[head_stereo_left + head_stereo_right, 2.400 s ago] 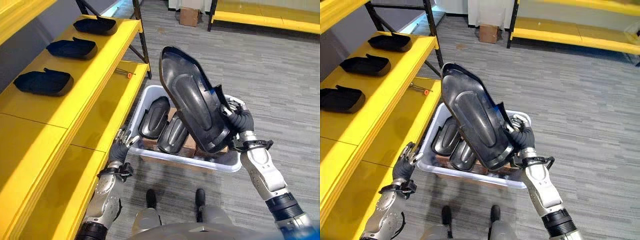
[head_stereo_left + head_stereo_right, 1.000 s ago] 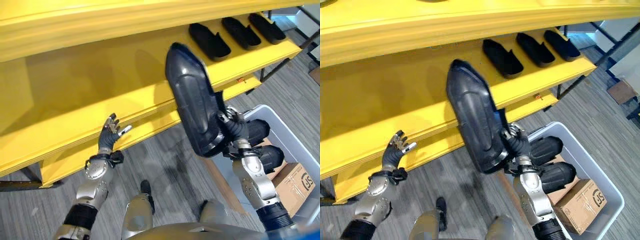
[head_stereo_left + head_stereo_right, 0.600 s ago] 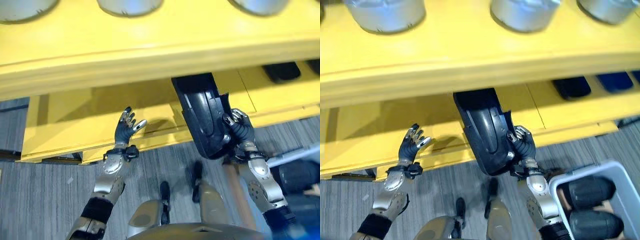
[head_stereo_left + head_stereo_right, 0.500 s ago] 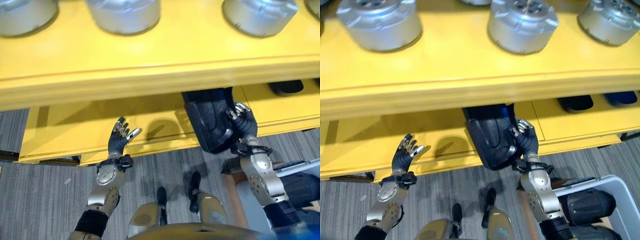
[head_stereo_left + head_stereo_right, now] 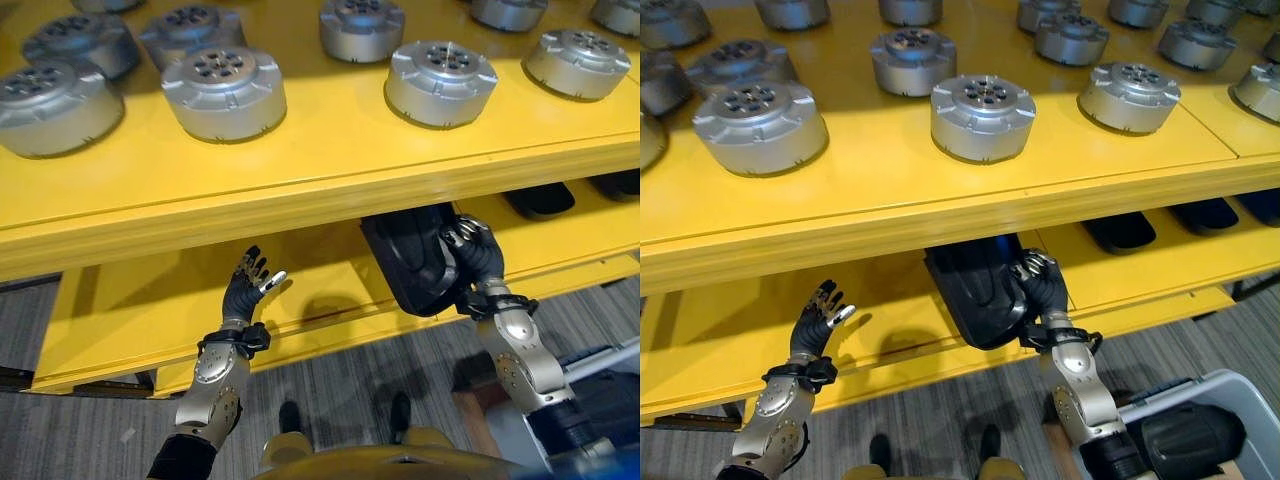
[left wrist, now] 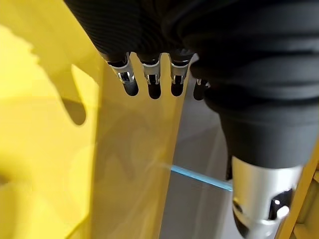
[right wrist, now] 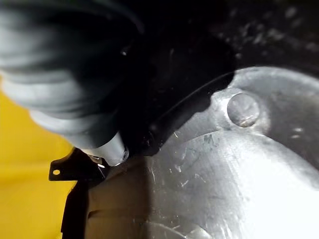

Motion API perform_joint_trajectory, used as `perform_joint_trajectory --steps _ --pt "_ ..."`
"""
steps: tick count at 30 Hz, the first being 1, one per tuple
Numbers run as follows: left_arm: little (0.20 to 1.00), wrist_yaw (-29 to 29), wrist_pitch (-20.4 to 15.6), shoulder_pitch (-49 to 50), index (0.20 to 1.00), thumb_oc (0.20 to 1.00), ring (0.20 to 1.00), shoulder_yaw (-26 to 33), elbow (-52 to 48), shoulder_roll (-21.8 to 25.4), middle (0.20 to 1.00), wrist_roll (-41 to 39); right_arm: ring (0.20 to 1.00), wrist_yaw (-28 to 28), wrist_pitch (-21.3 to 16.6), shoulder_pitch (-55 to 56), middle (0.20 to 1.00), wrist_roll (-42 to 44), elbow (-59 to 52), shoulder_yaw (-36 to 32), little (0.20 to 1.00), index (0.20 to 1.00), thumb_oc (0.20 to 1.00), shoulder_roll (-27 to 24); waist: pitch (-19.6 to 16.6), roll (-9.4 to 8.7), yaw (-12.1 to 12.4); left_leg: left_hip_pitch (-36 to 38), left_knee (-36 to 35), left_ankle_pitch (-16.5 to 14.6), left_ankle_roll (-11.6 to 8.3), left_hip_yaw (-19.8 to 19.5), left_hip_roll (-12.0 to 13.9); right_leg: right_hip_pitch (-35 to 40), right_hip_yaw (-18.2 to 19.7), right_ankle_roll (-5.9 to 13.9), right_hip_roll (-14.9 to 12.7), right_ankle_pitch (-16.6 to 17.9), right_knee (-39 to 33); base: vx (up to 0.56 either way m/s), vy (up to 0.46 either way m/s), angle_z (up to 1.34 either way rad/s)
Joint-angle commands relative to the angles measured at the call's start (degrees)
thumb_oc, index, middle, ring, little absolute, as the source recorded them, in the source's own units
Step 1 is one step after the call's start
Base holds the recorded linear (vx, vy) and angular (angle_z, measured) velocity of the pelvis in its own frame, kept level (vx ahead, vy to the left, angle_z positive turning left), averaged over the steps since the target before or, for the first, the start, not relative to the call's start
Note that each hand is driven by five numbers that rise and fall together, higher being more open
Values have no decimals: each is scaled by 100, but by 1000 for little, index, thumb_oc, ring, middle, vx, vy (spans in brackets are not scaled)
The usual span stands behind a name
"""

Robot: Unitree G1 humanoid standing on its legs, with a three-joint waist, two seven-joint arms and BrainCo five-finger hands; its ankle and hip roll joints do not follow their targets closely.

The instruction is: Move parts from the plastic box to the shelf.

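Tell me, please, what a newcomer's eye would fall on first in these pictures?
Probably the silver round metal parts standing in rows on the yellow shelf's top level. Next, the large black plastic part that the right robot hand grips and slides onto the level below. The left robot hand is raised, open and holding nothing, in front of that lower level.

The right hand (image 5: 473,262) is raised at the shelf edge (image 5: 300,205), its fingers curled round a black part (image 5: 412,262). The left hand (image 5: 245,290) is upright below that edge, fingers spread and holding nothing.
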Motion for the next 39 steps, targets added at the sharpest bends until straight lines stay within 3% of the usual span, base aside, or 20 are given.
perform_joint_trajectory --steps 1,8,12,18,28,29,31,32,33,39 --pt "1000 -129 -177 -148 1000 1000 1000 -5 -176 216 1000 -80 200 -59 -194 -615 200 -33 74 -107 200 200 200 132 -78 -233 73 81 199 -202 -123 -86 237 -295 -211 374 -581 -269 888 16 0 15" --pt "1000 -183 -132 -88 1000 1000 1000 -226 -303 356 1000 -315 200 -279 -84 -2124 200 336 1463 383 200 200 200 389 24 -230 402 -44 267 -217 -89 -240 168 -329 -355 361 -676 -293 1033 -12 7 11" --pt "1000 -127 -247 -423 1000 1000 1000 -517 -384 594 1000 -626 200 -713 -103 -3700 200 420 2510 270 200 200 200 190 637 -137 663 -929 989 -281 -69 -501 106 -1061 -329 314 -890 -401 1768 -238 17 21" --pt "1000 83 -362 -686 1000 1000 1000 -660 -585 719 1000 -745 200 -1152 -186 -4680 200 509 3045 0 200 200 200 -262 1274 -15 815 -2192 2347 -630 -102 -771 -32 -2146 -219 280 -1096 -746 2984 -151 22 24" --pt "1000 275 -363 -803 1000 1000 1000 -912 -716 719 1000 -569 200 -1597 -336 -5540 200 607 3658 -178 200 200 200 -984 1627 26 806 -3705 3470 -972 -36 -999 -88 -3600 25 124 -1236 -1188 4161 -70 -2 8" --pt "1000 298 -362 -800 1000 1000 1000 -927 -708 729 1000 -571 200 -1616 -332 -5643 200 625 3787 -174 200 200 200 -1070 1634 17 803 -3750 3581 -1132 -66 -1015 -72 -3640 75 162 -1227 -1331 4263 56 2 -1" --pt "1000 344 -364 -824 1000 1000 1000 -946 -695 699 1000 -636 200 -1657 -365 -5867 200 693 4032 -177 200 200 200 -1237 1641 4 810 -3912 3665 -1168 -60 -1020 -61 -3839 124 151 -1232 -1370 4362 -8 12 0" --pt "1000 344 -367 -838 1000 1000 1000 -946 -695 696 1000 -637 200 -1649 -373 -5891 200 701 4049 -172 200 200 200 -1246 1660 5 811 -3991 3657 -1033 -33 -1014 -74 -3912 118 101 -1240 -1246 4334 0 0 0" --pt "1000 372 -398 -897 1000 1000 1000 -999 -696 696 1000 -673 200 -1663 -382 -6106 200 805 4329 -90 200 200 200 -1376 1667 1 805 -4026 3751 -1209 -53 -1034 -65 -3981 171 149 -1235 -1397 4437 0 0 0" --pt "1000 483 -457 -1126 1000 1000 1000 -1097 -627 657 1000 -684 200 -1648 -416 -6491 200 988 4945 67 200 200 200 -1714 1696 3 748 -4179 3874 -1319 -48 -1027 -80 -4185 290 124 -1235 -1469 4552 23 10 -3"
